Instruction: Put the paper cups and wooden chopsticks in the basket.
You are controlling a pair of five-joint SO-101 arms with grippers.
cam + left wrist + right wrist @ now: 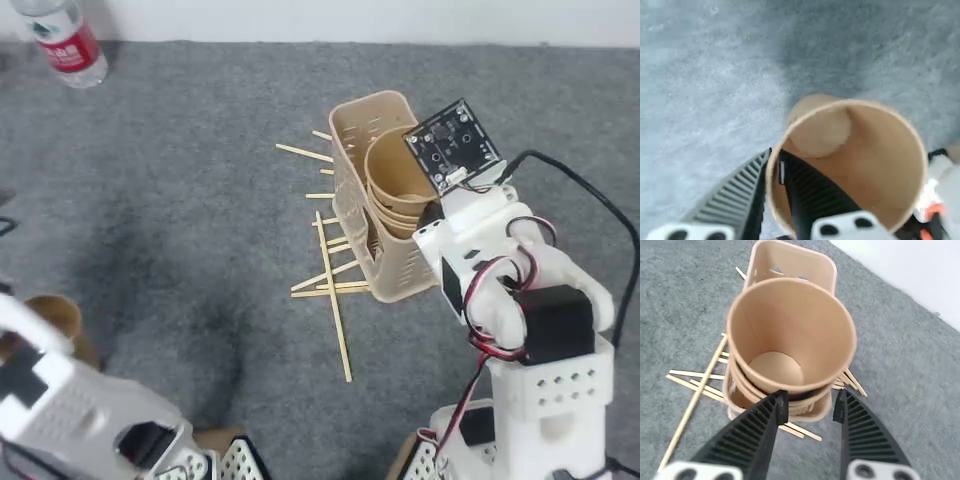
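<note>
At the near left edge a smooth paper cup (865, 165) is pinched by its rim in the left gripper (774, 152), with open, felted grey carpet (180, 200) beside it. Thin wooden chopsticks (335, 310) are scattered against the slotted beige basket (352, 130), where nested cups (400, 170) are stacked; the right gripper (810, 395) is held just above them, jaws parted, nothing gripped.

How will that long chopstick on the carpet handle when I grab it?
The long chopstick looks thin and rigid, so probably light and unbending. Lying flat on the carpet, it may be hard to pinch. It crosses other chopsticks, so lifting could drag them.
</note>
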